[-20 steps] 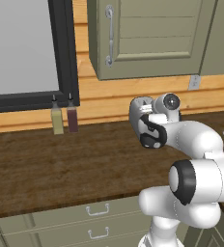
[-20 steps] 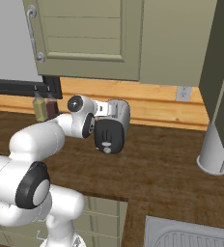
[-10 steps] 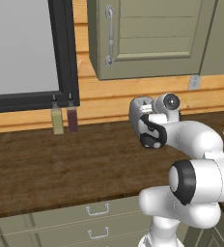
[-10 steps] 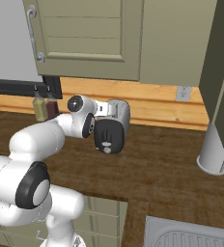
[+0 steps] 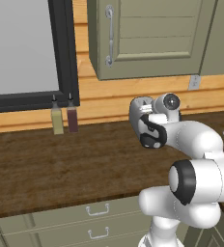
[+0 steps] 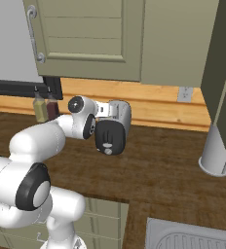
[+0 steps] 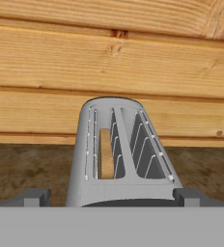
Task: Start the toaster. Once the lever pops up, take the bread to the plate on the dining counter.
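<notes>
One toaster (image 7: 122,159) – two slots, one bread (image 7: 105,153) slice in the left; tool (image 7: 112,197) spread wide, holding nothing.

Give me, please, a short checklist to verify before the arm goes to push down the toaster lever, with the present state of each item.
1. Bread sits in a slot of the toaster: ok, a tan slice stands in the left slot in the hand view.
2. Other slot free: ok, only wire guides show there.
3. Pincer is open: ok, its two fingertips stand wide apart, one on each side of the toaster's near end.
4. Pincer holds nothing: ok.
5. Toaster stands upright on the counter: ok, with its black end panel toward the right base camera.
6. Lever position: cannot tell, no lever is clearly visible.
</notes>
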Tool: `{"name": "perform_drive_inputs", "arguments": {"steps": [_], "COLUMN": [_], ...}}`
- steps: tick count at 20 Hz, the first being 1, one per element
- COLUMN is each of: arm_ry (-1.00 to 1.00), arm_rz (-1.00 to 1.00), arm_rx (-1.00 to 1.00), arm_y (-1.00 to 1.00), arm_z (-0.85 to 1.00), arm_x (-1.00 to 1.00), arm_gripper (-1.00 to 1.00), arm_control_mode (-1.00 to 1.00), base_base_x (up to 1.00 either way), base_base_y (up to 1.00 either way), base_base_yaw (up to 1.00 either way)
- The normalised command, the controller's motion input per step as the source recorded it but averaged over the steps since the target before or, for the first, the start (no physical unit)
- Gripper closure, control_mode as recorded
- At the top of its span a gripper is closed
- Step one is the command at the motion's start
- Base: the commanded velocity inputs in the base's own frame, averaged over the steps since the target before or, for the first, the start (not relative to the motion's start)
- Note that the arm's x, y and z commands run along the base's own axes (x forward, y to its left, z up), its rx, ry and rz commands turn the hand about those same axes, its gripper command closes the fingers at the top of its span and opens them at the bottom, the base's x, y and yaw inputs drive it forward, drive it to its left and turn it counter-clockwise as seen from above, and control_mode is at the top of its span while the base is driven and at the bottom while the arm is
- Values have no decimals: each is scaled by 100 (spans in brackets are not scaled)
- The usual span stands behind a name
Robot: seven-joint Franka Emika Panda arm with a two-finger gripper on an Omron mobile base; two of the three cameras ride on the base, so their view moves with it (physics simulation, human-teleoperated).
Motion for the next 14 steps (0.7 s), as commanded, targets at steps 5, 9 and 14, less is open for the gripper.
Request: {"name": "perform_drive_inputs", "arguments": {"steps": [5,9,14], "arm_ry": [0,0,0], "arm_rz": [0,0,0], "arm_rx": [0,0,0], "arm_y": [0,0,0], "arm_z": [0,0,0], "arm_x": [0,0,0], "arm_gripper": [-100,-100,-100], "arm_control_mode": [-100,-100,-100], "base_base_x": [0,0,0], "base_base_y": [0,0,0], "base_base_yaw": [0,0,0]}}
